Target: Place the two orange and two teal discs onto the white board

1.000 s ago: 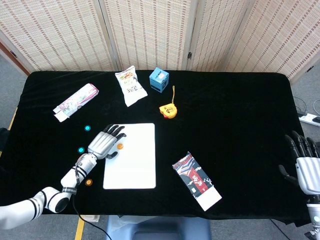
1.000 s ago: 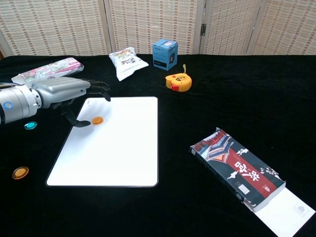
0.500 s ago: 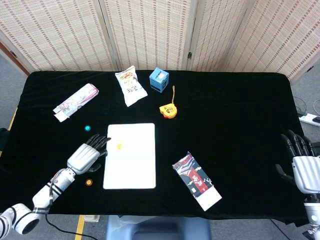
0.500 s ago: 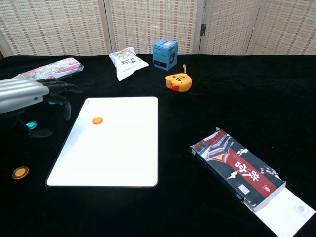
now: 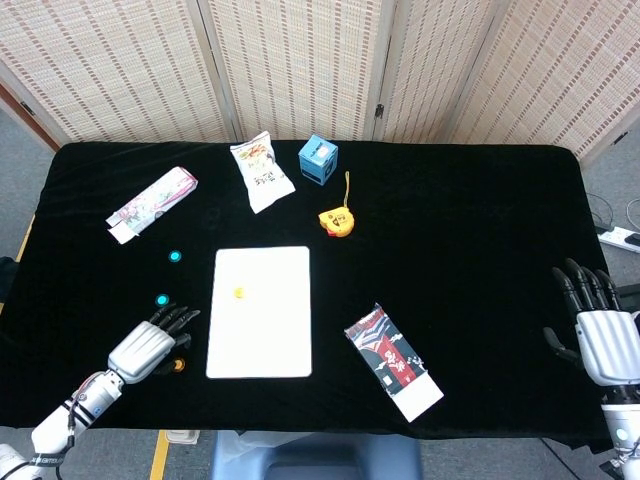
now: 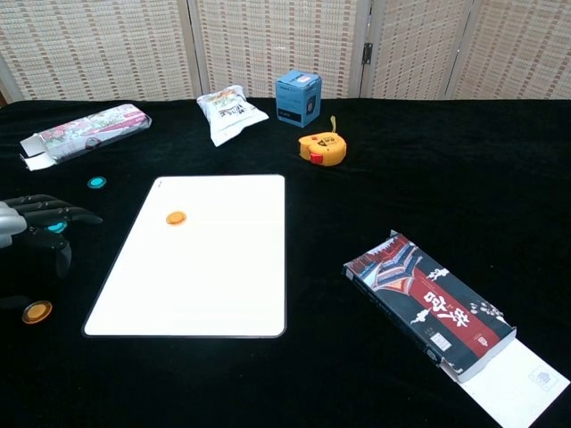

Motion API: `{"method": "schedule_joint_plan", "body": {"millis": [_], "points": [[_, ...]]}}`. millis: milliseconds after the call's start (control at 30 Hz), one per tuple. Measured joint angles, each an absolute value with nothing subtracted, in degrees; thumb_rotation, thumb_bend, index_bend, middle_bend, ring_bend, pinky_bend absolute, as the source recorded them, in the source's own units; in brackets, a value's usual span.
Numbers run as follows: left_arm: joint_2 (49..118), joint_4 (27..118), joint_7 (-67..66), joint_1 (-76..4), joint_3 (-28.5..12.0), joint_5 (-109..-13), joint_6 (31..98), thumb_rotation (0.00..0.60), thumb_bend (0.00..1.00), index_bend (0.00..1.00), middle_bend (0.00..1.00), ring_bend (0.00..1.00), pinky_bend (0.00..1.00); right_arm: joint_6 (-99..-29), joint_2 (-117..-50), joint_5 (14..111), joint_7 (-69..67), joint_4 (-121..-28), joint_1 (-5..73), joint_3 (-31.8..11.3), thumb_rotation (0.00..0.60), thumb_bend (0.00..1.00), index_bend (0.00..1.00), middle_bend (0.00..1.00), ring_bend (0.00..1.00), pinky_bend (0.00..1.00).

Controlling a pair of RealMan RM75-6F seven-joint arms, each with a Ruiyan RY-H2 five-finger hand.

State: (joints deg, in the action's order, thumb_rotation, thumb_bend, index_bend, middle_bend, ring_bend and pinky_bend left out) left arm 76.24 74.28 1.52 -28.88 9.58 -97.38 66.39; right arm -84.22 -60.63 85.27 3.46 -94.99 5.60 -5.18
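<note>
At the lower left of the head view, the left hand (image 5: 148, 345) hangs with fingers spread and nothing in them, just above an orange disc (image 5: 178, 365) on the black table (image 5: 450, 220). A teal disc (image 5: 162, 300) lies just above the fingertips, another teal disc (image 5: 175, 256) higher up. In the middle sits the white board (image 5: 262, 330), bearing one orange disc (image 5: 239, 292) near its upper left. At the far right edge, the right hand (image 5: 597, 330) hovers beside the table, fingers apart, empty.
</note>
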Motion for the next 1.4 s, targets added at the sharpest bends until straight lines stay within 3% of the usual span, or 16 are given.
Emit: {"method": "schedule_joint_plan", "body": {"millis": [1167,1400], "points": [[80.11,71.49,-1.46,-25.01,9.12,-95.72,65.85,0.600,0.37,0.45,0.10,0.00,0.00,-84.39,-60.65,85.27,3.51,-95.00,5.54,-4.86,0.600,0.36,0.00,0.00,0.00,0.00],[80.86,70.68,-1.27,-25.05,8.96,-95.66,65.27,0.600,0.38,0.51,0.12,0.00,0.00,-84.50,-60.61,85.23,3.45,-95.00,5.45,-4.84,0.600,0.36,0.00,0.00,0.00,0.00]]}}
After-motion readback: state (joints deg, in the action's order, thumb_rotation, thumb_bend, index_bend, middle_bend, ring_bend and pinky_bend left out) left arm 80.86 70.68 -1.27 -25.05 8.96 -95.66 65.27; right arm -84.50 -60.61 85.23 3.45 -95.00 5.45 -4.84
